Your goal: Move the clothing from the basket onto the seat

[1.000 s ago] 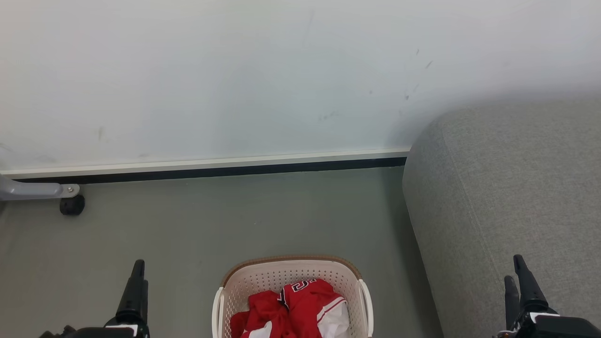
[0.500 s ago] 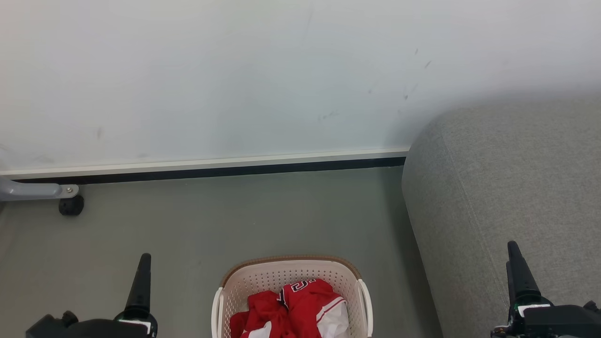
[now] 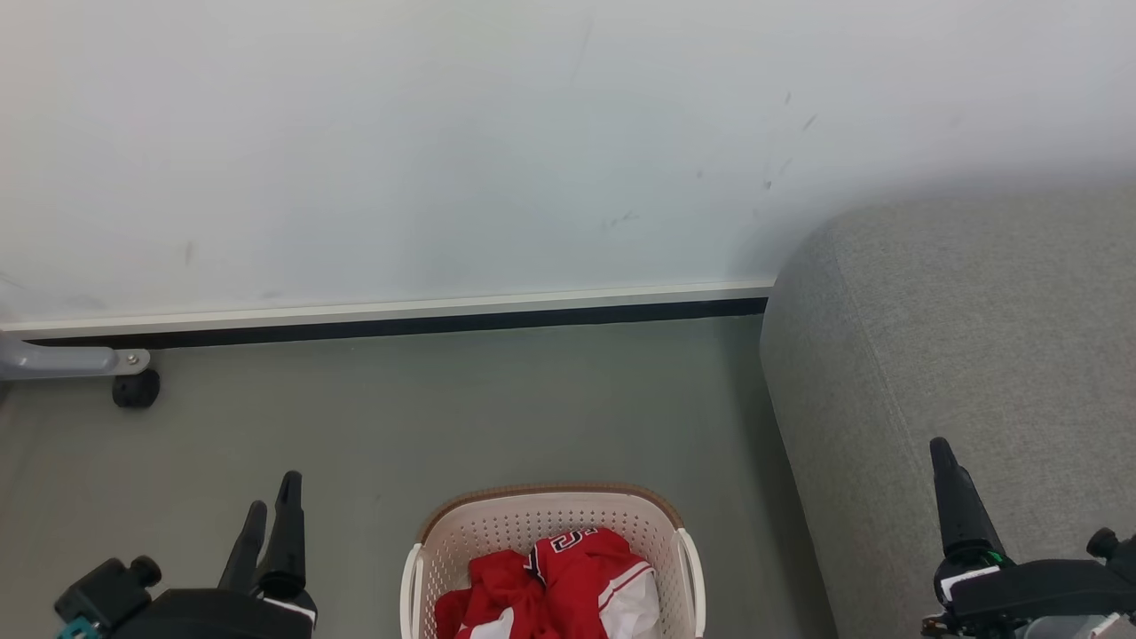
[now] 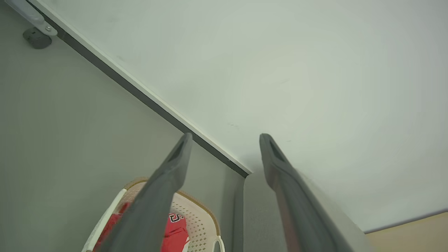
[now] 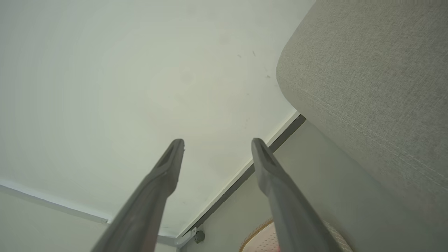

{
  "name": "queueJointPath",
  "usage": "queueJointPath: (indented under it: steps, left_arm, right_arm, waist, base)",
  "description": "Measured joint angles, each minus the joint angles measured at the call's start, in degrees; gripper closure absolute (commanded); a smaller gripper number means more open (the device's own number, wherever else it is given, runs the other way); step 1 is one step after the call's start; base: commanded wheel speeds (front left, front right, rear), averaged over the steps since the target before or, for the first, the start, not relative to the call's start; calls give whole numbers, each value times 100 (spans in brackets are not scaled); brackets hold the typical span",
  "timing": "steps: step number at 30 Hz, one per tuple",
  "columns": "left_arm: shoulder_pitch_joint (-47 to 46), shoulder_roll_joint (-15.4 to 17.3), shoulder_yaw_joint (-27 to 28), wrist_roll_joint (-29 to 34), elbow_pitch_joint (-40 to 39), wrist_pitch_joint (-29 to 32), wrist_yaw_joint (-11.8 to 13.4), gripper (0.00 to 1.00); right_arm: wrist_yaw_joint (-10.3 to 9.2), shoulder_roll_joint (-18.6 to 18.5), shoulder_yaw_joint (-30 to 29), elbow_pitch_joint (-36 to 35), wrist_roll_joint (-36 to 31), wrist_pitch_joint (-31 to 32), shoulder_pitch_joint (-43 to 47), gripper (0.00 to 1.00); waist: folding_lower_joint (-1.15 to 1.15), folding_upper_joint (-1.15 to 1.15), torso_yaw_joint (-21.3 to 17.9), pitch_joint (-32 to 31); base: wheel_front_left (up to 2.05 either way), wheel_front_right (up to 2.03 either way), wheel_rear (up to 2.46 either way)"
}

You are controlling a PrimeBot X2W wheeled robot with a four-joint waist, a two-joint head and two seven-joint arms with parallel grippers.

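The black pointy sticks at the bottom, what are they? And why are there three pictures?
They belong to a robot, two on each arm. One picture comes from a camera on its head, looking down. The other two come from wrist cameras looking along the left fingers and the right fingers. Both pairs are spread open and hold nothing. On the grey floor stands a cream basket with red and white clothing inside. The grey sofa is on the robot's right.

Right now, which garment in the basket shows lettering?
The red jersey on the right; black-and-white letters mark it, unlike the plain red piece beside it.
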Motion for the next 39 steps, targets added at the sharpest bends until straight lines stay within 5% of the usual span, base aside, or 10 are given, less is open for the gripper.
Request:
queueJointPath:
  steps: [16, 39]
  left_arm:
    - [-25, 105, -202, 1192, -172, -304, 209, 0]
    - [-36, 258, -432, 2783, -411, -757, 352, 0]
  right_arm:
    - [-176, -155, 346, -256, -1256, -301, -54, 0]
    - [-185, -350, 715, -567, -2847, -761, -54, 0]
  waist:
    - [0, 0, 11, 7]
    - [0, 0, 0, 37]
  base:
    - [0, 0, 0]
    - [0, 0, 0]
